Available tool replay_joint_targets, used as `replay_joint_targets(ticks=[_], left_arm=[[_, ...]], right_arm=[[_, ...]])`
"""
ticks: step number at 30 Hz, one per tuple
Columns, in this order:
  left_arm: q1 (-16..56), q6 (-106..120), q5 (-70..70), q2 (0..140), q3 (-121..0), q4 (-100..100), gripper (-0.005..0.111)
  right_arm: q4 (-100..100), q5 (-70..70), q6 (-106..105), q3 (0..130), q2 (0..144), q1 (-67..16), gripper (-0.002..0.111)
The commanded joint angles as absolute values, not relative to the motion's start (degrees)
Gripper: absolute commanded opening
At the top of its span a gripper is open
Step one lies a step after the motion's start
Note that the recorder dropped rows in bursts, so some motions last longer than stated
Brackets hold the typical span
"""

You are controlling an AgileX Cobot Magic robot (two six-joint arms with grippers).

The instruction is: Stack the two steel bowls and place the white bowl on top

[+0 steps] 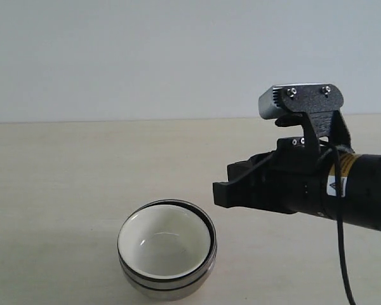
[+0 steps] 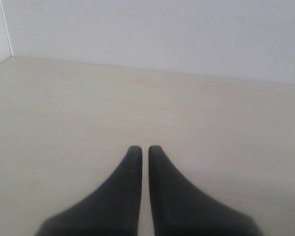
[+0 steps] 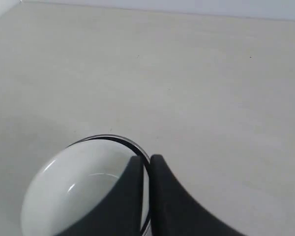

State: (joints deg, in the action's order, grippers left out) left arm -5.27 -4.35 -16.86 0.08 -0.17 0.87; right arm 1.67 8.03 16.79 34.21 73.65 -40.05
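Here, glossy white bowl [image 1: 165, 244] nested in stacked mirror-bright steel bowls [image 1: 167, 286], right gripper [image 3: 147, 158] at two o'clock, fingers narrowed together, yellow label [image 1: 344, 166] unreadable, left gripper [image 2: 141, 148] equally narrow.

White bowl [image 1: 165, 244]: glossy cream-white inside. Steel bowls [image 1: 178, 292]: mirror silver, thin dark bands at rim and side. Table [image 1: 63, 178]: pale beige, plain. Wall [image 1: 146, 57]: flat grey-blue. Left gripper [image 2: 145, 150], right gripper [image 3: 147, 160]: both matte black. Right arm [image 1: 368, 190]: black, yellow label strip. Camera housing [image 1: 276, 101]: silver-grey, black bracket.
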Motion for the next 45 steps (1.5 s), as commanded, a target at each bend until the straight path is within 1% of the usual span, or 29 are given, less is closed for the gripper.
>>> replay_joint_targets(ticks=[1,5,7,11,19,25,31,38,41,45], left_arm=[[-5.5,-4.8,-16.8,0.0,0.0,0.8,0.004],[-5.5,-4.8,-16.8,0.0,0.0,0.8,0.004],[-5.5,-4.8,-16.8,0.0,0.0,0.8,0.004],[-5.5,-4.8,-16.8,0.0,0.0,0.8,0.004],[-5.5,-4.8,-16.8,0.0,0.0,0.8,0.004],[-5.5,-4.8,-16.8,0.0,0.0,0.8,0.004],[-5.5,-4.8,-16.8,0.0,0.0,0.8,0.004],[-5.5,-4.8,-16.8,0.0,0.0,0.8,0.004],[-5.5,-4.8,-16.8,0.0,0.0,0.8,0.004],[-5.5,-4.8,-16.8,0.0,0.0,0.8,0.004]], right_arm=[[2.0,7.3,17.0,34.0,72.4,-39.8,0.000],[0.7,1.3,18.3,33.2,65.0,-38.9,0.000],[0.7,1.5,18.3,31.2,60.5,-37.8,0.000],[0.7,5.9,17.3,24.1,47.2,-33.4,0.000],[0.7,6.3,15.9,8.2,25.2,-21.5,0.000],[0.0,6.0,16.7,0.7,13.4,-18.8,0.000],[0.3,4.6,16.7,0.0,5.7,-16.5,0.000],[0.6,-4.7,10.9,0.0,0.0,-14.2,0.000],[0.6,-8.7,9.4,0.0,0.0,-14.2,0.000],[0.6,-9.6,9.3,0.0,0.0,-13.7,0.000]])
